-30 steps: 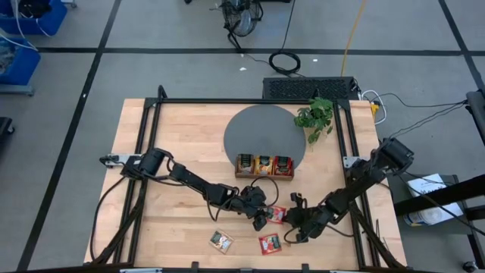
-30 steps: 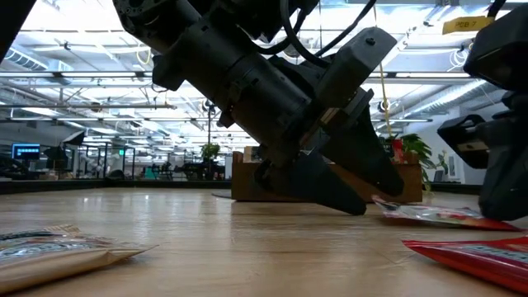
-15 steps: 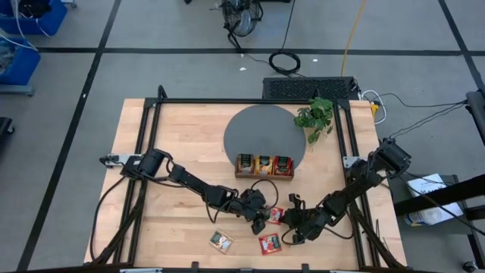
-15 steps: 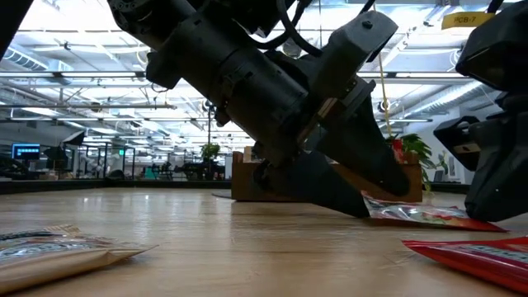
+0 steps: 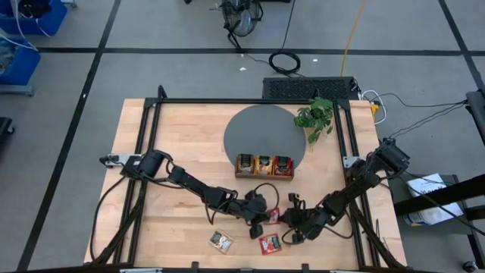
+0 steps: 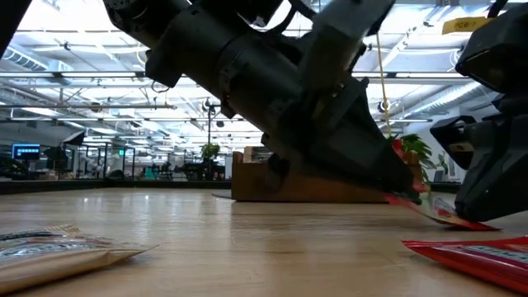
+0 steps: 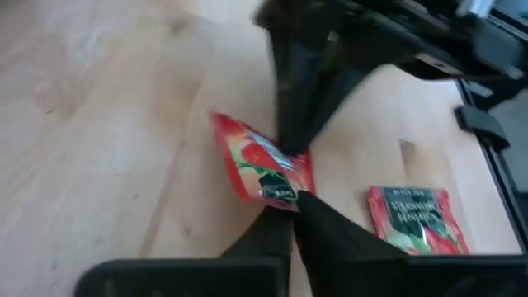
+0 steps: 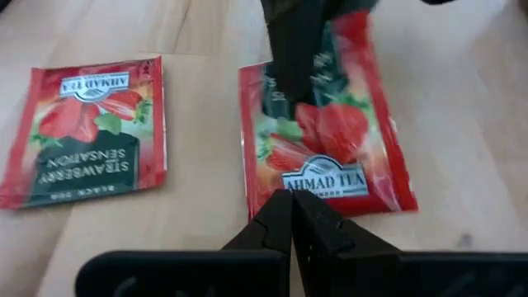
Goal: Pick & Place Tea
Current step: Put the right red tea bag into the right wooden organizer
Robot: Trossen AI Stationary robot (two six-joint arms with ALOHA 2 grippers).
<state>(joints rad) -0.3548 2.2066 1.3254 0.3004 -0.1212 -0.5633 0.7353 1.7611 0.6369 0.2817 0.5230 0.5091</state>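
Pinching only the near edge of a red strawberry tea sachet [image 7: 264, 169], the left gripper [image 7: 290, 183] has its dark fingers drawn narrow on the foil near the front of the table [image 5: 182, 136], and that thin hold is the likely weak spot: a slack, flat packet caught by its margin could slide free or fold as it is lifted. The right gripper [image 8: 291, 216], its fingers pressed together on nothing, sits just beside that sachet, so the two arms are close enough to bump if either swings. A second red sachet [image 8: 87, 128] lies flat close by and could be dragged along. From overhead, the wooden tray [image 5: 264, 165] with tea already standing in its slots is visible on the grey round mat [image 5: 250, 129], and a beige sachet [image 5: 221, 242] lies near the front edge. The low view and the left wrist view show the held packet tilted, one edge raised off the wood [image 6: 429, 210].
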